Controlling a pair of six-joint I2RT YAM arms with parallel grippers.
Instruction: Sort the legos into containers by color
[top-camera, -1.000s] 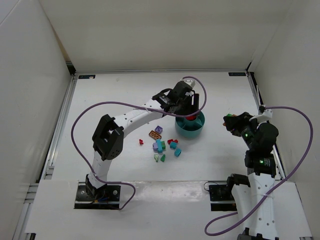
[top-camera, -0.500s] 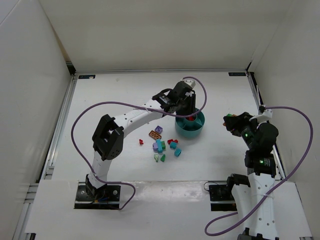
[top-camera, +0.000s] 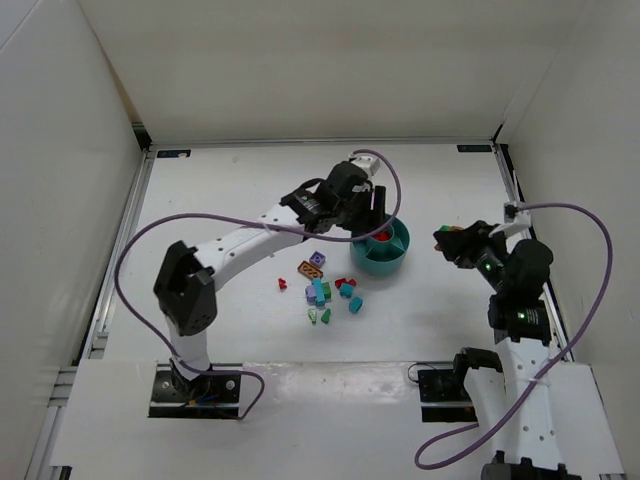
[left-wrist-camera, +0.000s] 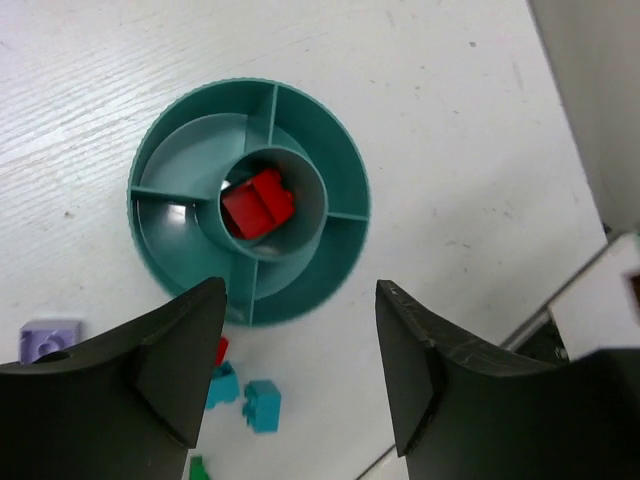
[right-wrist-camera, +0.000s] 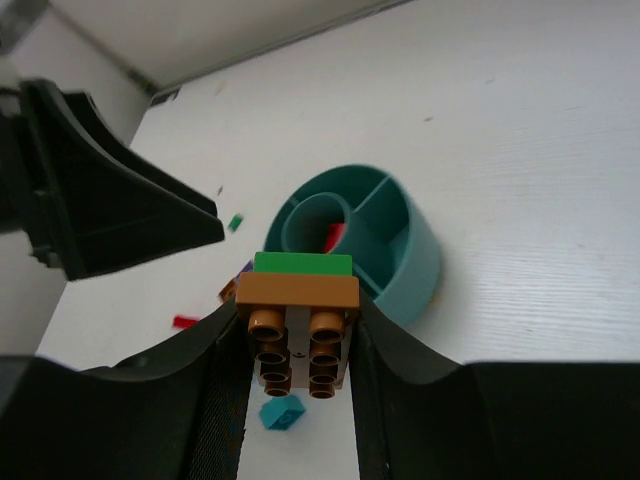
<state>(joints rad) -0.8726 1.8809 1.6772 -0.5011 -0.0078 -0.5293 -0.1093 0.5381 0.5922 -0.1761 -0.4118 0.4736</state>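
The teal bowl (top-camera: 392, 264) stands right of the table's middle. In the left wrist view its rim (left-wrist-camera: 345, 165) rings a central cup that holds a red brick (left-wrist-camera: 257, 203). My left gripper (top-camera: 376, 214) hovers open and empty above the bowl's near-left edge, its fingers (left-wrist-camera: 180, 350) wide apart. My right gripper (top-camera: 450, 240) is to the right of the bowl. It is shut on an orange brick (right-wrist-camera: 298, 335) with a green brick (right-wrist-camera: 303, 263) stuck to it. Loose legos (top-camera: 325, 288) lie scattered left of the bowl.
Teal bricks (left-wrist-camera: 262, 405), a purple brick (left-wrist-camera: 48, 338) and a small green one (left-wrist-camera: 197, 468) lie near the bowl. White walls enclose the table on three sides. A purple cable loops over each arm.
My left arm has swung left and its gripper has risen a little. My right gripper has shifted slightly left toward the bowl with its bricks.
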